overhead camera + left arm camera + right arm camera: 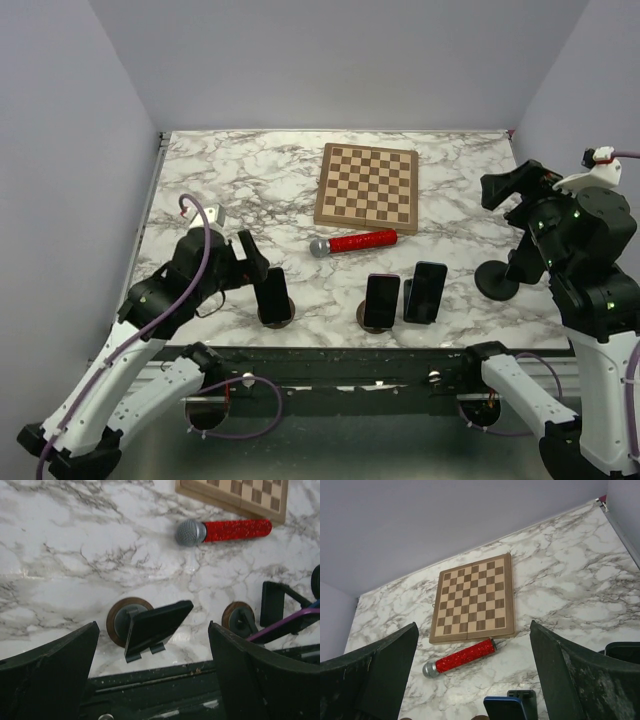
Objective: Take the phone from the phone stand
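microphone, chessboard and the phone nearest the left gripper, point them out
microphone (362, 241), top view, middle of its red handle
chessboard (367, 186), top view, centre of the board
phone (156, 625), left wrist view, middle of its dark face

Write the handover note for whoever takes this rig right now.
Left gripper: open, empty, low beside the left phone; no contact visible.
Right gripper: open, empty, raised on the right side.
Things: left phone, middle phone and right phone lean in stands in a row in front of the arms.
Done: nothing yet; no phone is out.
Left: close on the left phone, probably the target, lift it clear of its stand, set it down.
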You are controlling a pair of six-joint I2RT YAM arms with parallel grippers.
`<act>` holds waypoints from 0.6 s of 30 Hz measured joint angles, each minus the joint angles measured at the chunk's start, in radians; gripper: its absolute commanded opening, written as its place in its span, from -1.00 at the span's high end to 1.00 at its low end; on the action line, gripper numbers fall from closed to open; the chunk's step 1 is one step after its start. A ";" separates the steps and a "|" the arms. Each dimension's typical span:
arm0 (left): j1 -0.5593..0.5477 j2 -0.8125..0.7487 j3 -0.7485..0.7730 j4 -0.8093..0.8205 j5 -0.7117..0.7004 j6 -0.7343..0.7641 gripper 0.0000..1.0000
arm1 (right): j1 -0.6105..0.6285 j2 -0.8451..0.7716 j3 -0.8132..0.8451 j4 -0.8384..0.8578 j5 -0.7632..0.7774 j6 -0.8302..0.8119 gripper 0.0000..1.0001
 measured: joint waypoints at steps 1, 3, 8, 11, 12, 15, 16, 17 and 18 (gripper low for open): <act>-0.042 0.005 -0.006 -0.019 -0.024 -0.024 -0.97 | 0.000 -0.002 -0.008 0.003 -0.006 0.001 -1.00; -0.137 0.015 -0.008 -0.052 -0.074 -0.072 -0.97 | 0.000 -0.003 -0.020 0.004 -0.018 0.007 -1.00; -0.328 0.064 -0.008 -0.124 -0.236 -0.233 -0.97 | 0.000 -0.005 -0.025 0.004 -0.030 0.013 -1.00; -0.368 0.135 -0.003 -0.166 -0.333 -0.327 -0.97 | 0.000 -0.011 -0.025 0.005 -0.032 0.016 -1.00; -0.373 0.159 0.000 -0.175 -0.359 -0.356 -0.97 | 0.000 -0.013 -0.025 0.005 -0.032 0.016 -1.00; -0.380 0.236 0.002 -0.183 -0.410 -0.411 -0.97 | 0.000 -0.019 -0.025 0.005 -0.032 0.016 -1.00; -0.384 0.251 0.002 -0.181 -0.417 -0.420 -0.97 | 0.000 -0.022 -0.025 0.005 -0.032 0.016 -1.00; -0.394 0.267 0.002 -0.178 -0.421 -0.428 -0.97 | 0.000 -0.024 -0.025 0.005 -0.032 0.016 -1.00; -0.402 0.277 0.002 -0.172 -0.423 -0.433 -0.97 | 0.000 -0.027 -0.025 0.005 -0.032 0.016 -1.00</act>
